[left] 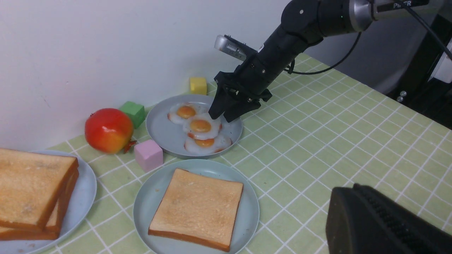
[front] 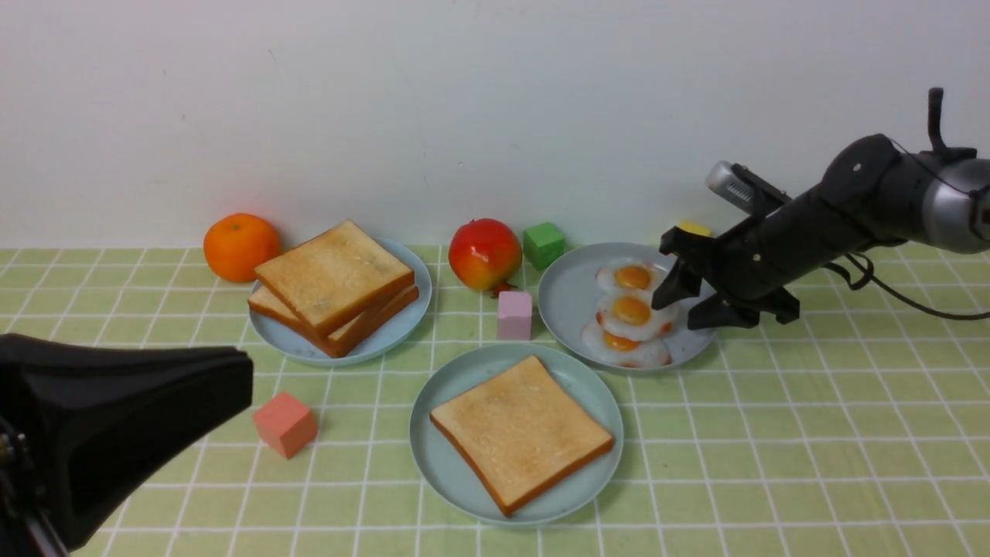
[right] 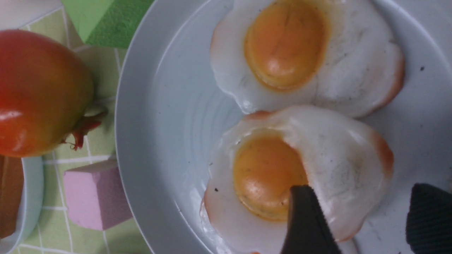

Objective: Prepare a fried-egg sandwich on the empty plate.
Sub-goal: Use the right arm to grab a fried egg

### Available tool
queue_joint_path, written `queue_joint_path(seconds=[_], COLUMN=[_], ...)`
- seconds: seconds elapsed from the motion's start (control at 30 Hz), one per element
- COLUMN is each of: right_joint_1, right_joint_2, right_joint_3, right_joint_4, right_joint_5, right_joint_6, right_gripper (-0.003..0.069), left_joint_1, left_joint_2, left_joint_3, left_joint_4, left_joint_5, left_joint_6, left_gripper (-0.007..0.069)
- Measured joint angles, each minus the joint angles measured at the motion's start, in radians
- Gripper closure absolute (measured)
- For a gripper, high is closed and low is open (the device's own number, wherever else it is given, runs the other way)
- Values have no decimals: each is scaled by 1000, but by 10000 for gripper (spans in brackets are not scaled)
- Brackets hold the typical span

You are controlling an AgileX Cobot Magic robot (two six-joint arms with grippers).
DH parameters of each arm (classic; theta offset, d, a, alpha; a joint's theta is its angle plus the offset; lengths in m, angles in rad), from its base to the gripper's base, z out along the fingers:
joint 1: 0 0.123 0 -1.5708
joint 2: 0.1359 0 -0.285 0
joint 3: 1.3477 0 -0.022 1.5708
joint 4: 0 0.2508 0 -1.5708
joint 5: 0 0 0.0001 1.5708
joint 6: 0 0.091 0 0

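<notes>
Nearest, at the counter's (front: 773, 464) left front, the left gripper (front: 232, 387) is a matte black wedge, fingers pressed together on nothing. The left wrist view adds its ribbed pad. Just past it lies a coral foam cube (front: 286, 424).

Front centre, the mint plate (front: 445, 472), smooth plastic with a low rim, carries one square toast slice (front: 522, 433). The slice lies flat, tan-faced and orange-brown-crusted, with bare rim all round. A broad stretch of bare checked cloth lies to the right.

Behind-left, a light-blue plate (front: 402, 317) holds a skewed toast stack (front: 334, 286). A pink cube (front: 515, 315) stands between the back plates.

Behind-right, a grey-blue plate (front: 568, 302) holds three glossy eggs (front: 633, 309) overlapping in a row. The right gripper (front: 684, 305) hangs over that plate's right side, jaws wide, holding nothing. Only the right wrist view shows one fingertip (right: 307, 218) over the middle egg (right: 335, 155) beside its yolk, the other beyond its edge. Contact cannot be told.

Along the wall sit an orange (front: 241, 246), a red fruit (front: 485, 254), a green cube (front: 544, 244) and a yellow cube (left: 198, 85). The arm half hides the yellow cube from the front, but the left wrist view shows it whole.
</notes>
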Motion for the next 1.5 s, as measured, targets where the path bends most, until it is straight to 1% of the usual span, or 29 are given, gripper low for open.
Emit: queue_joint_path(seconds=[0.5,0.7,0.9,0.97,1.1,1.13,1.17,1.2,1.37,1.5], right_joint_1=[0,0,0,0,-1,-1,-1,-1,-1,-1], right_joint_2=[33,41,44,45,45,44,41,40,24,-21], right_joint_3=[-6,-6,-6,-6,-8,-8,-9,-10,-10,-5], right_joint_4=[69,112,118,102,101,101,102,104,103,91], right_joint_5=[-27,-44,-47,-47,-50,-50,-50,-51,-42,9], right_joint_6=[-22,-64,-77,-79,-79,-79,-79,-79,-79,-113], right_gripper=[260,274,337,412,519,519,556,567,567,568], left_joint_1=[0,0,0,0,0,0,0,0,0,0], left_joint_2=[0,0,0,0,0,0,0,0,0,0], left_joint_3=[1,2,2,2,2,2,2,2,2,2], left_joint_4=[0,-3,-28,-32,-38,-38,-41,-41,-42,-42], left_joint_5=[0,0,0,0,1,1,1,1,8,25], left_joint_6=[-2,-2,-2,-2,-2,-2,-2,-2,-2,-2], left_gripper=[638,638,638,638,638,638,638,637,637,636])
